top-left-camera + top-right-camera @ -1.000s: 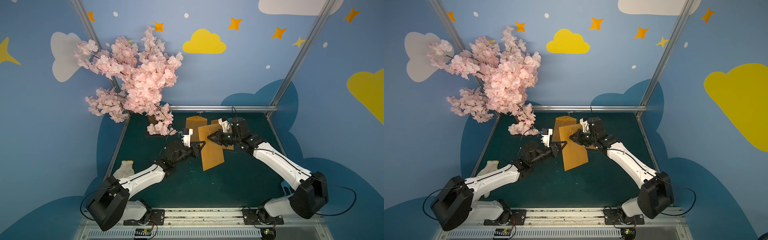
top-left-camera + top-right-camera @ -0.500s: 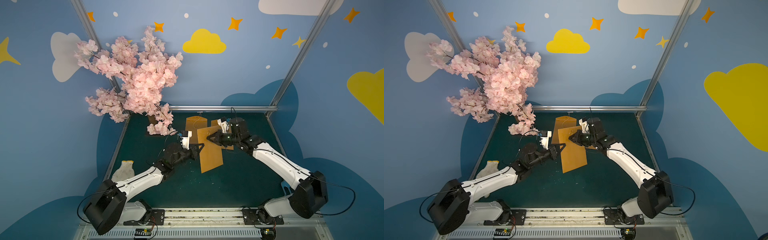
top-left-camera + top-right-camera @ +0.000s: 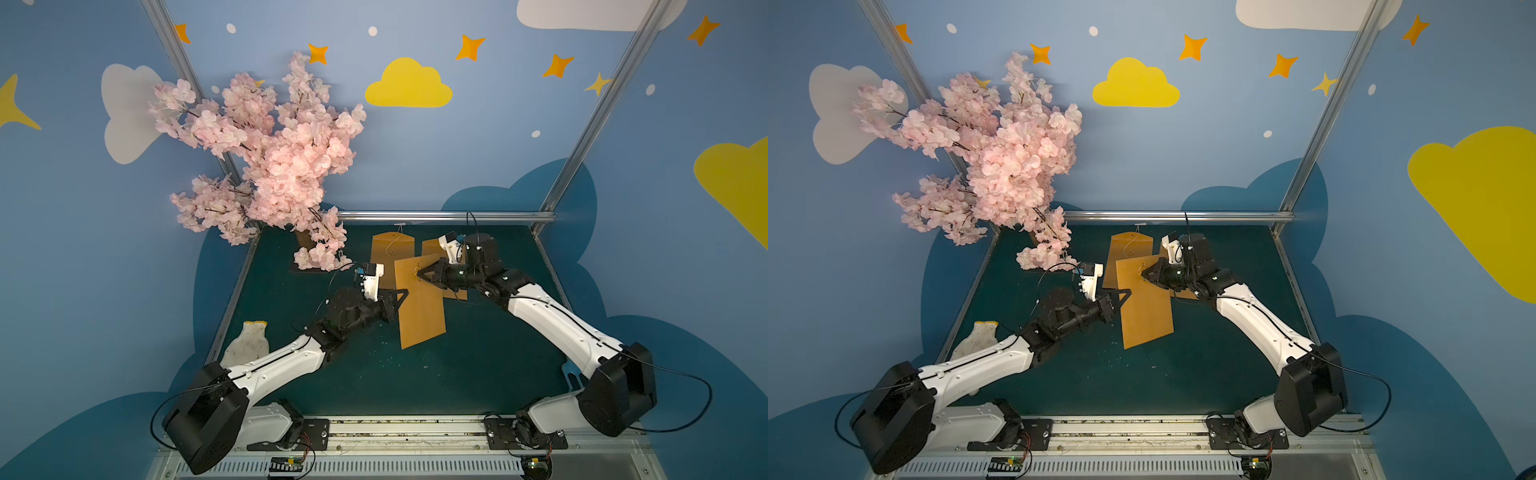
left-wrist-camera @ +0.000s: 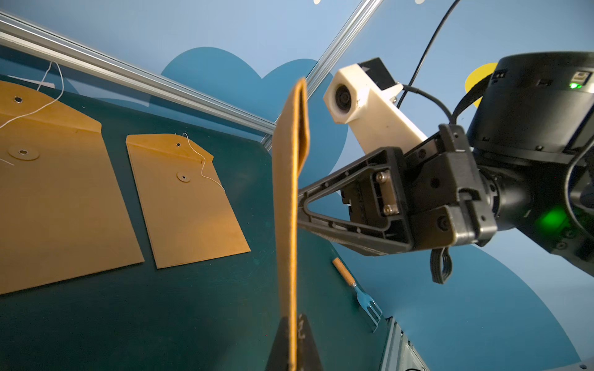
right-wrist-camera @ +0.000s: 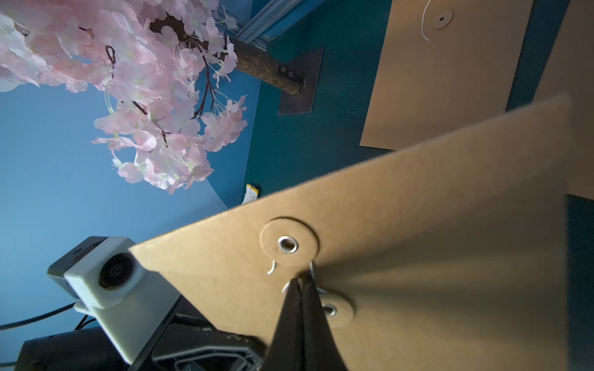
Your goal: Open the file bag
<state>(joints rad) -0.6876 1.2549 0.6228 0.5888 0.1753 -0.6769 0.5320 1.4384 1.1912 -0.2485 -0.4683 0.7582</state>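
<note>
At the far left we see a pink artificial blossom tree [image 3: 282, 166] rising from the back left corner of the dark green table [image 3: 457, 365]. A white fabric glove with a yellow cuff [image 3: 247, 347] lies just inside the table's left edge.

Next comes the left gripper [image 3: 400, 296]. Its black jaws are pressed together on the left long edge of the brown kraft-paper file bag [image 3: 422, 316]. In the left wrist view that edge [image 4: 286, 225] runs straight down into the fingers [image 4: 279, 350].

The file bag is lifted off the table, over its middle, between the two arms. In both top views its broad face is turned up toward the camera.

On its right, the right gripper [image 3: 420, 274] meets the bag near the top. The jaws are together, and the fingertips [image 5: 294, 295] sit between two round paper washers with metal eyelets [image 5: 288, 244]. The thin white string [image 5: 271, 267] curls right beside the tips, but we cannot tell whether it is pinched.

Behind the held bag, two more brown string-tie envelopes [image 4: 64, 208] lie flat on the table, side by side, and the right arm partly covers one of them in the top views. Furthest right, near the table's edge, a small fork with a wooden handle [image 4: 360, 289] lies flat.
</note>
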